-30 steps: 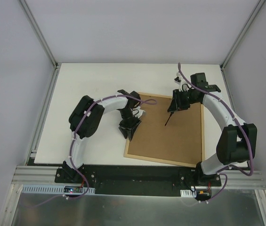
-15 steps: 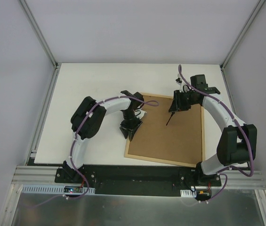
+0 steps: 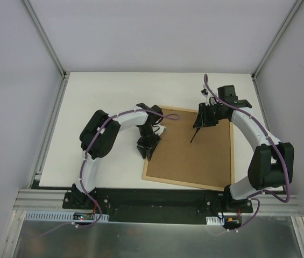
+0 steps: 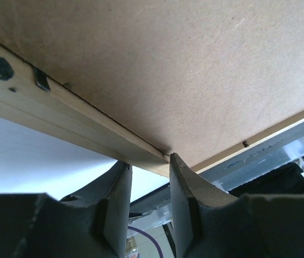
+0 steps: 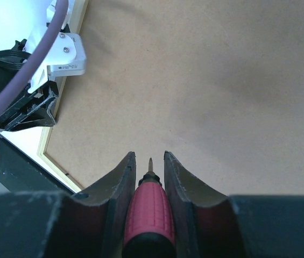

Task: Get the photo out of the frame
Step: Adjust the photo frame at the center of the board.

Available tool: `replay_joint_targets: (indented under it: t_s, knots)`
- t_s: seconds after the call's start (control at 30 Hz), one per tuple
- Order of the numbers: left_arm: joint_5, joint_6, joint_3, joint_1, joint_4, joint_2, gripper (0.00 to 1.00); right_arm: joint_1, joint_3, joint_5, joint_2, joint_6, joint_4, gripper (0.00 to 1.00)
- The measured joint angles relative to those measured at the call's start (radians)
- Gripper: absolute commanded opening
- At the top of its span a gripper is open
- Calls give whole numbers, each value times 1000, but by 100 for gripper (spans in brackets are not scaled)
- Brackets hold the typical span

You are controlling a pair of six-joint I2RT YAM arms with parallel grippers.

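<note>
Left gripper [image 4: 149,160]: the jaws stand at a narrow gap, with the frame's wooden rail, the white table [image 3: 103,97] and the bench edge showing between the fingers [image 4: 118,204]. The fingertips straddle the left rail [image 4: 60,115] of the frame [image 3: 195,161], close to its near-left corner. Whether they pinch the wood cannot be determined. A small black retaining clip [image 4: 40,79] sits on this rail further along, where the rail meets the back. Right gripper [image 5: 148,154]: the jaws are closed on the red handle of a screwdriver [image 5: 149,209], which points straight out past the fingertips. Its thin tip is directed at the brown fibreboard back [image 5: 221,80]; contact between tip and board cannot be confirmed. In the top view this gripper hangs over the far part of the back, near the far rail, with the dark shaft slanting down and to the left. The frame lies flat, back side up, on the right half of the table, slightly rotated, between the two arms, its near rail close to the table's front edge. The photo is not visible in any view.
</note>
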Motion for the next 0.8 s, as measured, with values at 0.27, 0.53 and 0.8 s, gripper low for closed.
replay_joint_targets:
  t_s: [0.27,0.53,0.8]
  knots:
    - [116,6,-61,67,62,-22,0,0,0,-17,18,0,0,0]
    - [210,5,-107,142,127,-39,5,-3,1,-66,33,8,-1,0]
    - [105,4,-63,111,122,-46,38,-3,0,-58,33,23,4,0]
